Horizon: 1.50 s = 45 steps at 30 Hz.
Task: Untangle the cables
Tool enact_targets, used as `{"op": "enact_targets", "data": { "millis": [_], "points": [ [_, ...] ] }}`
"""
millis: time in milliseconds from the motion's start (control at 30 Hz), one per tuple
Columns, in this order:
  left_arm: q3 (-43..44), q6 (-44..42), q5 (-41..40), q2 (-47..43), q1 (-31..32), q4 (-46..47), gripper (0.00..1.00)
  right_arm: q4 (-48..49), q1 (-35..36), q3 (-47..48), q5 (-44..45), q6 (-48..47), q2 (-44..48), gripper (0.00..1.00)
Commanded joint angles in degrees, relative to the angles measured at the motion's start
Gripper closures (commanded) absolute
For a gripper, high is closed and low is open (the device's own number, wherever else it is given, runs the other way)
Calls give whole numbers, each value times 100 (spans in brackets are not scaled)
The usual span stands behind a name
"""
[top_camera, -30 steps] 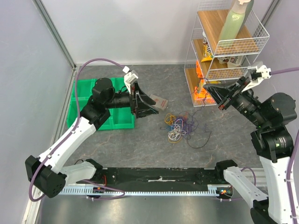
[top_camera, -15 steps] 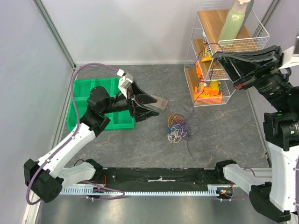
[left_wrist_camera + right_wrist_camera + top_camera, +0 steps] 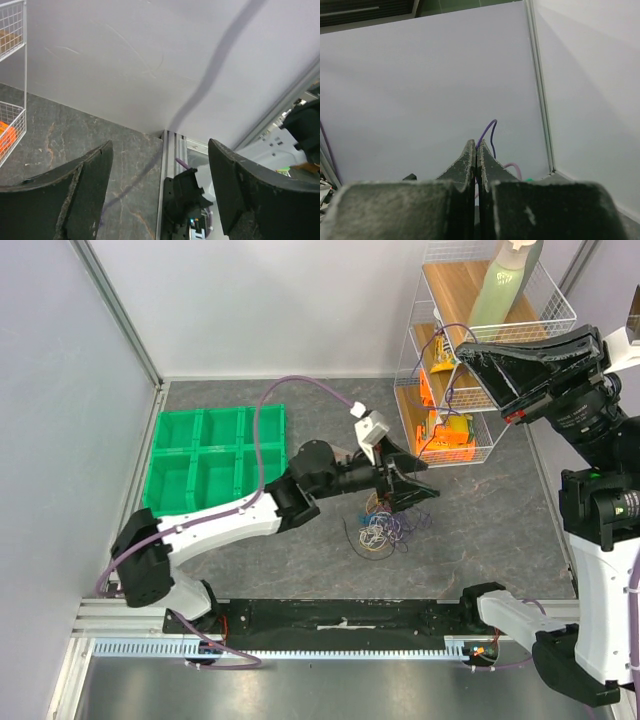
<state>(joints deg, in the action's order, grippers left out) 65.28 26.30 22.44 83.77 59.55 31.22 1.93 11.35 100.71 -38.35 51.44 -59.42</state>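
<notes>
Left gripper (image 3: 415, 490), jaws spread and empty, hangs well above the cable bunch (image 3: 380, 527). Right gripper (image 3: 463, 350), clenched on a purple cable (image 3: 494, 121), stands well up and right of the bunch.

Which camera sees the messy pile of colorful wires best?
The top external view: it looks down on the cable pile. The left wrist view shows only a blurred purple strand; the right wrist view shows only one purple strand pinched by the right end effector.
</notes>
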Motion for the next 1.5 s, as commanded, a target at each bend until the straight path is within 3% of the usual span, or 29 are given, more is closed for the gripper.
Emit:
{"op": "enact_targets", "data": {
  "millis": [0, 133, 200, 333, 733, 1067, 1200, 1300, 1467],
  "points": [
    [609, -117, -450, 674, 57, 446, 26, 167, -19, 562, -59, 322, -70, 100],
    [653, -142, -1047, 1211, 48, 43, 55, 228, -28, 1336, 37, 533, -368, 100],
    [522, -257, -1311, 1370, 48, -72, 64, 220, -19, 1854, 134, 578, -535, 100],
    [109, -363, -1540, 1572, 31, 68, 67, 351, -19, 2707, 450, 674, -799, 100],
    [-366, 199, -1198, 2345, -558, 130, 74, 957, -19, 3201, 1593, 508, -914, 100],
    [-955, 261, -1172, 2267, -927, -90, 74, 941, -11, 2955, 2665, -951, -650, 100],
    [-999, 244, -908, 1978, -980, -283, 72, 1036, -19, 2001, 2394, -873, -431, 100],
    [-1104, 296, -715, 1521, -998, -389, 58, 924, -19, 980, 2297, -890, -193, 100],
    [-1070, 620, 92, 757, -1121, -538, 30, 518, -19, 626, 1438, -742, -360, 100]
  ]
}}
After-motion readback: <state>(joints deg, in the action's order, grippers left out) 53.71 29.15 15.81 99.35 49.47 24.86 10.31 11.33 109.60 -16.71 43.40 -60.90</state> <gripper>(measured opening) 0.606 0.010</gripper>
